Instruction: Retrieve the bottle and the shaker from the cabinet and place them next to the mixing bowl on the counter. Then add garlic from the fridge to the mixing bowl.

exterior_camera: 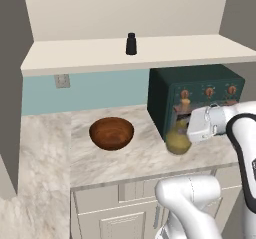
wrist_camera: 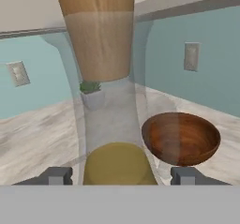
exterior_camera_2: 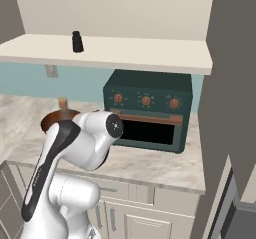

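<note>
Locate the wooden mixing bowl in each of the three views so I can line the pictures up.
Left base view: the mixing bowl sits left of centre on the marble counter, left of the green toaster oven.
Right base view: only its rim peeks out at mid-left, behind the arm's white elbow.
Hand view: it lies at lower right, right of the clear bottle between the fingertips.
Shared landmark: the wall outlet above the counter.

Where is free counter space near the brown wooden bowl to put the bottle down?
Bare marble lies between the brown wooden bowl and the dark green toaster oven, and left of the bowl. By the oven front, the gripper and clear bottle crowd it.
</note>
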